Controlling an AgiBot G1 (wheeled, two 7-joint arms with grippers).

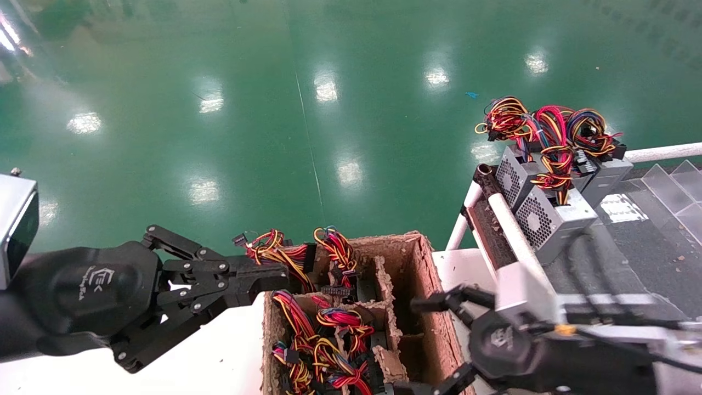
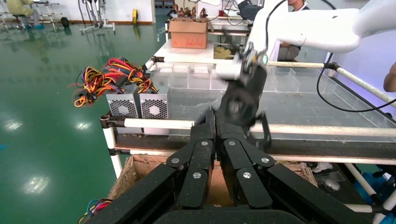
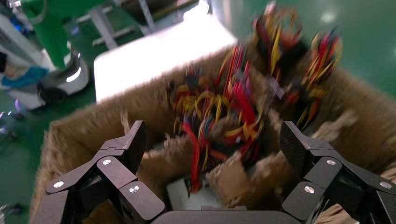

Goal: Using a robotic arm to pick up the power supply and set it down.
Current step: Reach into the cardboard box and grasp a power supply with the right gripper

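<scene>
Head view: left black linked-bar pincer (image 1: 269, 278) at lower left of frame, fingers pressed together, nothing between them, tip reaching over the left rim of the brown fibre-pulp divided carton (image 1: 422, 258) at bottom centre. In the left wrist view the same pincer (image 2: 216, 122) shows its two fingers touching along their length.

Right black linked-bar pincer (image 1: 433, 343) at lower right of frame, spread wide, hanging over the right-hand compartments of the carton. One finger shows near the carton's right wall, the other at the bottom edge of frame. Right wrist view: pincer (image 3: 212, 140) spread with empty gap, looking down into the carton (image 3: 84, 123); blurred wire bundles and torn dividers below, nothing pinched.

Silver-grey metal power supply boxes with red, yellow and orange wire bundles (image 1: 318, 340) sit packed in the carton's left compartments, mostly only wires and black plugs visible; right compartments look empty.

More silver-grey power supplies with round perforated fan grilles (image 1: 540, 219) stand side by side at the upper right of frame, on the dark conveyor-like bench with white tube rails (image 1: 636, 236), wires heaped on top. Left wrist view shows two of them (image 2: 137, 106) at the bench's end behind a white rail.

White flat bench (image 1: 219, 356) under the left arm, bottom left. Glossy green floor (image 1: 274, 109) fills the upper frame.
</scene>
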